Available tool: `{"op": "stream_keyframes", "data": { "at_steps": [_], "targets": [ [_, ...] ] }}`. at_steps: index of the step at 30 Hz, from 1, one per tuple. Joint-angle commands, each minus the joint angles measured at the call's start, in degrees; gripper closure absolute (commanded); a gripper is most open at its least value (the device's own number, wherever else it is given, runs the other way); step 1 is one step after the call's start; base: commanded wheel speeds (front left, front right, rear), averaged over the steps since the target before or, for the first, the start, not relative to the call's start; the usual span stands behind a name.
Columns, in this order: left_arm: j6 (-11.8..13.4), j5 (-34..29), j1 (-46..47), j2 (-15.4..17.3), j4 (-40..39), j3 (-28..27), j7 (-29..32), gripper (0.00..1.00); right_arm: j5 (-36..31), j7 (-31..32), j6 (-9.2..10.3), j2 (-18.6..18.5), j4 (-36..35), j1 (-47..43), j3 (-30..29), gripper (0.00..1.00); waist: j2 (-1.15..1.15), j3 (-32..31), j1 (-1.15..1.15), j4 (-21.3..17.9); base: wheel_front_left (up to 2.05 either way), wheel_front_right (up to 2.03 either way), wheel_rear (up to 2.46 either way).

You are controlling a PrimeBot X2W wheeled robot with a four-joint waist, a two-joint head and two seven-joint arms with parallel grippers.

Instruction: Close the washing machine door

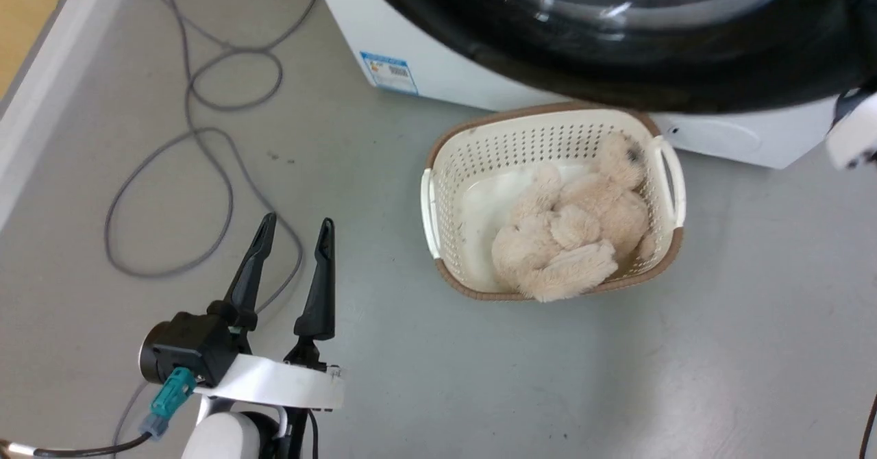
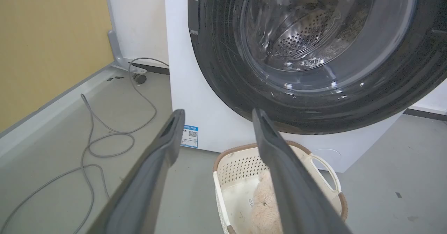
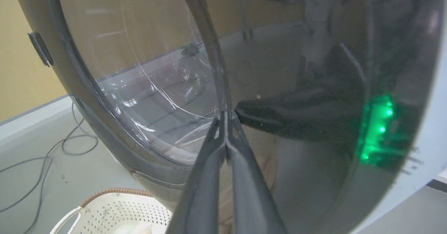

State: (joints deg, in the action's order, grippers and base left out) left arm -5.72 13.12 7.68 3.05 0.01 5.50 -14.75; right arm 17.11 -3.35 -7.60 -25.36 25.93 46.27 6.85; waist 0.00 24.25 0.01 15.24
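Grey floor with a looping grey cable; yellow wall above pale skirting.

Black-rimmed glass door, seemingly almost shut

A blue sticker is showing low on the white front of the washing machine, carrying what appears to be a square scan code beside small print. The lettering is proving too small to read.
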Motion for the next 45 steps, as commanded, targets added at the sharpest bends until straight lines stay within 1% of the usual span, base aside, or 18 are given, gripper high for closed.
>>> {"op": "stream_keyframes", "data": {
  "at_steps": [1,6,12,16,21,28,33,39,41,45],
  "targets": [
    [-0.24,-0.13,1.15,-0.08,0.13,-0.22,-0.25,0.0,-0.37,0.26,0.11,-0.36,0.72,1.87,-0.67,1.0,0.0,0.61,-0.01,0.32,0.0,0.0,0.0],
    [-0.45,0.1,1.88,-0.14,0.46,-0.24,-0.25,0.0,-1.71,1.74,0.11,0.08,4.09,5.8,-2.89,1.0,0.0,1.45,-0.01,0.46,0.0,0.0,0.0],
    [-0.24,0.49,2.64,-0.16,0.4,0.0,-0.25,0.0,-3.06,1.44,0.11,1.23,6.96,8.89,-5.26,1.0,0.0,1.88,-0.01,0.29,0.0,0.0,0.0],
    [0.01,0.44,2.51,-0.16,0.67,0.02,-0.25,0.0,-3.64,0.02,0.11,1.66,8.31,8.67,-4.88,1.0,0.0,1.0,-0.01,-0.1,0.0,0.0,0.0],
    [0.12,0.13,1.92,-0.16,1.48,-0.54,-0.25,0.0,-3.19,-2.37,0.11,2.64,9.31,6.27,-4.16,1.0,0.0,-1.35,-0.01,-1.13,0.0,0.0,0.0],
    [0.88,-0.07,-0.33,-0.17,3.5,-2.51,-0.25,0.0,-1.99,-7.68,0.11,5.5,8.23,-1.9,-0.87,1.0,0.0,-8.33,-0.01,-4.76,0.0,0.0,0.0],
    [1.73,-1.32,-2.48,-0.17,5.4,-4.22,-0.25,0.0,-1.4,-9.84,0.11,7.78,4.52,-9.47,-0.22,1.0,0.0,-13.18,-0.01,-7.61,0.0,0.0,0.0],
    [2.35,-2.5,-4.81,-0.17,5.75,-5.75,-0.25,0.0,-2.36,-10.88,0.11,11.02,-1.73,-19.2,-2.18,1.0,0.0,-17.51,-0.01,-10.38,0.0,0.0,0.0],
    [2.62,-2.64,-5.63,-0.17,5.76,-5.96,-0.25,0.0,-3.89,-11.03,0.11,11.54,-3.9,-22.47,-2.12,1.0,0.0,-18.47,-0.01,-11.04,0.0,0.0,0.0],
    [2.8,-2.59,-6.86,-0.17,5.91,-5.93,-0.25,0.0,-4.74,-11.29,0.11,13.68,-7.97,-28.98,-5.36,1.0,0.0,-20.29,-0.01,-11.44,0.0,0.0,0.0]
  ]
}}
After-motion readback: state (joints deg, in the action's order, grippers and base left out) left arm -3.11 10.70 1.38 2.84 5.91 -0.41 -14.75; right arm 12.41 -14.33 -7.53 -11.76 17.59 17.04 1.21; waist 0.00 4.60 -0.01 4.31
